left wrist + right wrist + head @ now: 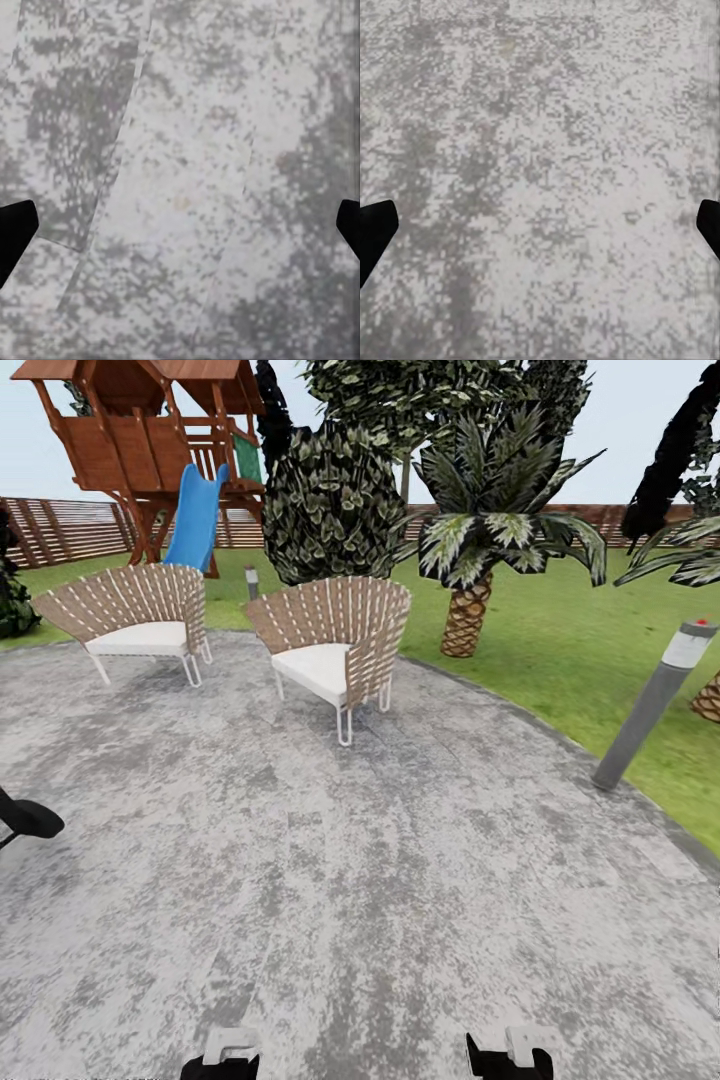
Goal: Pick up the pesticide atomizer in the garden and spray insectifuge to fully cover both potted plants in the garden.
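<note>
1. I am looking out over the mottled-grey patio (330, 880) of the garden, facing two woven chairs (335, 645), a palm (490, 540) and a bollard lamp (652, 703).
2. My left pincer (180, 229) is hanging wide open over paving.
3. My right pincer (540, 229) is doing likewise, empty.
4. I am seeing lawn (560, 640) beyond the patio edge.

Open mottled paving (360, 880) spans the foreground. Two woven chairs (335, 645) (135, 615) stand at its far edge, a gap between them. A bollard lamp (650, 705) leans at the right rim; a palm (470, 610) rises on the lawn (560, 650) beyond.
</note>
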